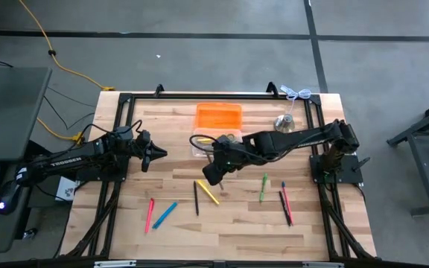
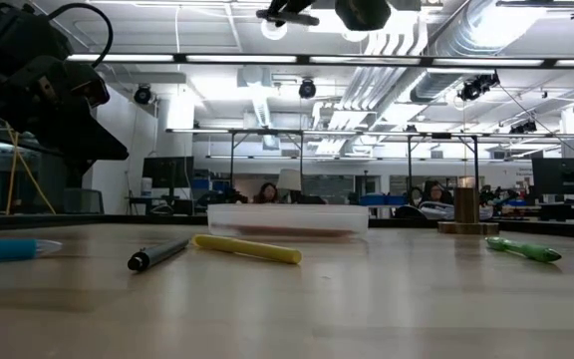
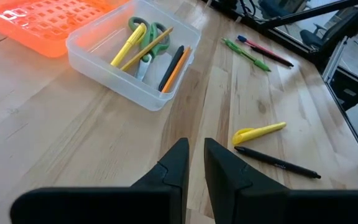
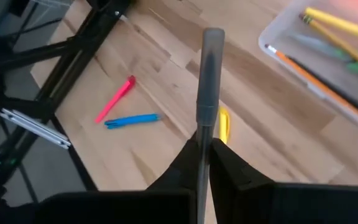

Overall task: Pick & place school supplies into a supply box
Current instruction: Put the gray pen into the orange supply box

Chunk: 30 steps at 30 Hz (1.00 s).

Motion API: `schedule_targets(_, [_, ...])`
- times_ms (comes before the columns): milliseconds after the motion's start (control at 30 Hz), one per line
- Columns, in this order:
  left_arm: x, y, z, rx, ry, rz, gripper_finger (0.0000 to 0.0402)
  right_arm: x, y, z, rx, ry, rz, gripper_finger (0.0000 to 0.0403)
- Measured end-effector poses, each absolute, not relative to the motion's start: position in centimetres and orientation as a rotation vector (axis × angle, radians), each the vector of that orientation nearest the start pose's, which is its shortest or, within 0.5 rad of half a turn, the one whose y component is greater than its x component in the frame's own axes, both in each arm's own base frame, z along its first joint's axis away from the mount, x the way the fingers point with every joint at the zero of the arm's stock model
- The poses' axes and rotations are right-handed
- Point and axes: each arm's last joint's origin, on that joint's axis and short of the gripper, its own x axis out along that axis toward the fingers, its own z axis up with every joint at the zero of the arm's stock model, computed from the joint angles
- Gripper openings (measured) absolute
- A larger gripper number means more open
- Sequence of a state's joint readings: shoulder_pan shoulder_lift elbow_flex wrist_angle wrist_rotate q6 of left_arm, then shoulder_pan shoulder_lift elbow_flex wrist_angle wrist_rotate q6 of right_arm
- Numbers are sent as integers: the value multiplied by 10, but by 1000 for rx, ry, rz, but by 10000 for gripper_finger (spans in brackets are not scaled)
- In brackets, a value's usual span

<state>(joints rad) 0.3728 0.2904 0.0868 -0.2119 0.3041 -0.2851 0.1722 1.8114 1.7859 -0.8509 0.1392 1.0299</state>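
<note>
The clear supply box (image 1: 209, 144) stands on the table in front of the orange piece (image 1: 218, 116). In the left wrist view the supply box (image 3: 132, 56) holds a yellow marker, green-handled scissors, pencils and a black pen. My right gripper (image 1: 213, 174) hovers near the box's near side, over the table's middle, shut on a grey pen (image 4: 207, 81). My left gripper (image 1: 158, 154) waits left of the box, partly open and empty (image 3: 196, 163). Loose on the table lie a yellow marker (image 1: 208, 191), a black pen (image 1: 196, 198), a pink pen (image 1: 149, 214), a blue pen (image 1: 164, 214), a green pen (image 1: 264, 187) and red and black pens (image 1: 285, 206). My right gripper pinches the grey pen between its two fingers, on the shaft (image 4: 202, 134) well behind the translucent capped end (image 4: 212, 38). The pen lies across the fingers and sticks out on both sides of them. It is lifted clear of the table.
A silver bell (image 1: 285, 123) stands right of the orange piece, with a white cable (image 1: 298, 93) at the far edge. Black frame rails run along the table's left, right and far sides. People sit in the room beyond the table (image 2: 267, 191).
</note>
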Motion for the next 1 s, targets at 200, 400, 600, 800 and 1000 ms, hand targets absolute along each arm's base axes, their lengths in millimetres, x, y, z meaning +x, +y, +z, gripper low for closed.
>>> schedule_targets(200, [102, 31, 150, -430, 380, 125, 79, 390, 36, 339, 712, 838, -318, 3])
schedule_targets(400, [102, 31, 150, -431, 380, 125, 79, 391, 4, 339, 615, 871, -195, 2])
schedule_targets(600, [102, 31, 150, -430, 380, 125, 79, 391, -22, 340, 541, 882, -85, 2])
schedule_targets(800, [102, 31, 150, -430, 380, 126, 79, 389, -40, 340, 459, 876, -19, 2])
schedule_targets(1000, [102, 31, 150, -449, 379, 129, 79, 388, -50, 340, 379, 868, 30, 3])
